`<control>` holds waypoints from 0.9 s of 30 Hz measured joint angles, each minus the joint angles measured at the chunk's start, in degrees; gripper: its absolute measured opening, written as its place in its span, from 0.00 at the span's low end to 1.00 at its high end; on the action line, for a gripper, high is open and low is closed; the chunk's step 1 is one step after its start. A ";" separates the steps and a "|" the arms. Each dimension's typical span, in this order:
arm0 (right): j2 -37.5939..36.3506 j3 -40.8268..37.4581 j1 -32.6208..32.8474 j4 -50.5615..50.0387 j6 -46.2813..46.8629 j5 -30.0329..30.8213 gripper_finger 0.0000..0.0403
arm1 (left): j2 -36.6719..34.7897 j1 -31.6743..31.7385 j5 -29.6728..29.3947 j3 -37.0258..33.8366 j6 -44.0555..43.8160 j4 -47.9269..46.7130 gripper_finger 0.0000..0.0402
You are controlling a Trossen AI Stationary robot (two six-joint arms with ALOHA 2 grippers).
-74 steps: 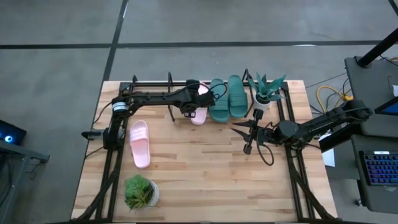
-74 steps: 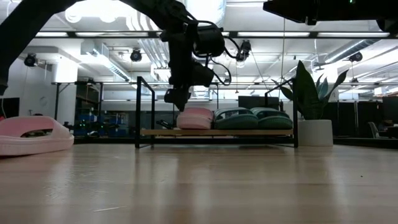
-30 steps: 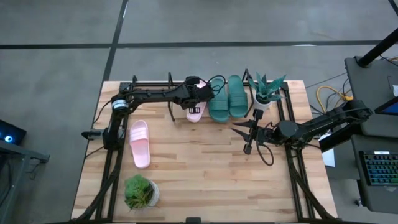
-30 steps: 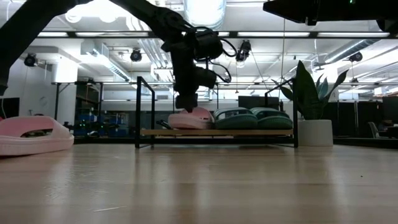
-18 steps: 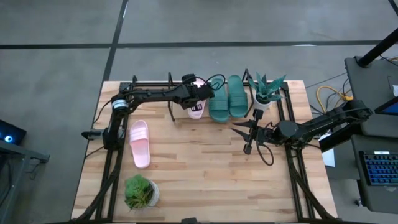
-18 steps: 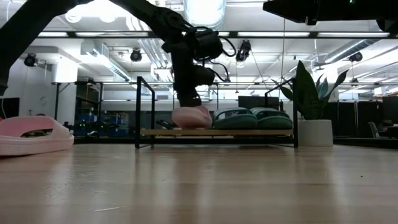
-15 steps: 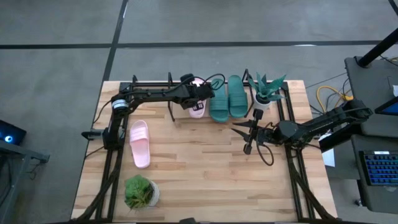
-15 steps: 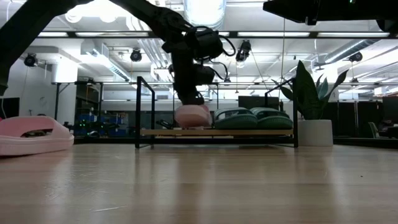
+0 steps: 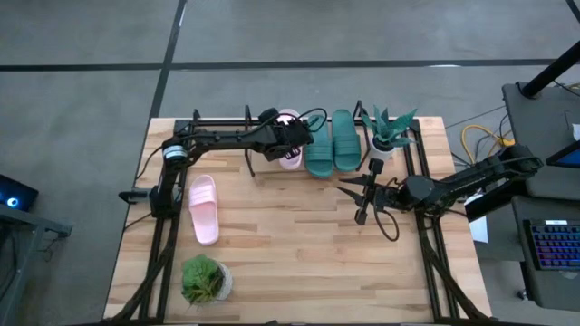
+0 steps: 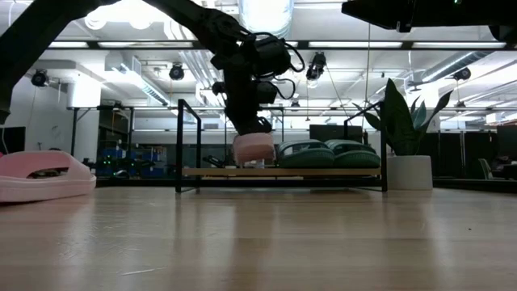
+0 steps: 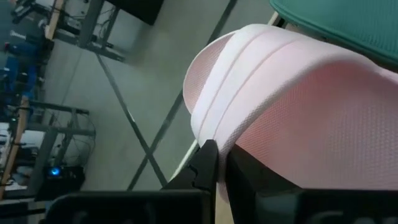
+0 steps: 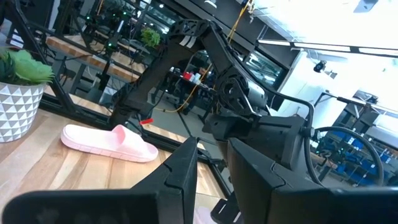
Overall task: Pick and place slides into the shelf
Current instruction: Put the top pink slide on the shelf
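Note:
My left gripper (image 9: 279, 145) is shut on a light pink slide (image 9: 291, 149) at the shelf (image 10: 210, 171), just left of two dark teal slides (image 9: 331, 142) that lie flat on the shelf's wood board. The second pink slide (image 9: 203, 209) lies sole down on the table at the left; it also shows in the low view (image 10: 44, 174). My right gripper (image 9: 358, 197) is open and empty over the table's right half, well short of the shelf. My left gripper pinches the pink slide's left side edge (image 11: 211, 134) between its two fingers. They come at a downward slant from the table's left. The slide sits tipped up in the hold (image 10: 253, 148), its lower part down at the shelf board beside the teal slides.
A potted plant (image 9: 391, 129) stands at the shelf's right end and another (image 9: 206, 279) near the table's front left. Black arm-mount frames run along both table sides. Bare wood lies between the shelf and the near edge.
My left gripper has gone toward the table's far edge with the pink slide, deeper into the shelf. The slide has tipped up from lying flat and now shows narrower and taller beside the teal slides.

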 joint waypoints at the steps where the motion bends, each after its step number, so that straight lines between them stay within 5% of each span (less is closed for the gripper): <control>1: -0.01 0.00 0.00 0.01 -0.01 0.00 0.20 | 0.00 -0.14 -0.32 0.00 -0.02 0.01 0.00; 27: -0.01 -0.04 0.01 -0.08 0.01 0.00 0.20 | 3.43 -1.17 -4.67 -1.42 -3.97 3.60 0.00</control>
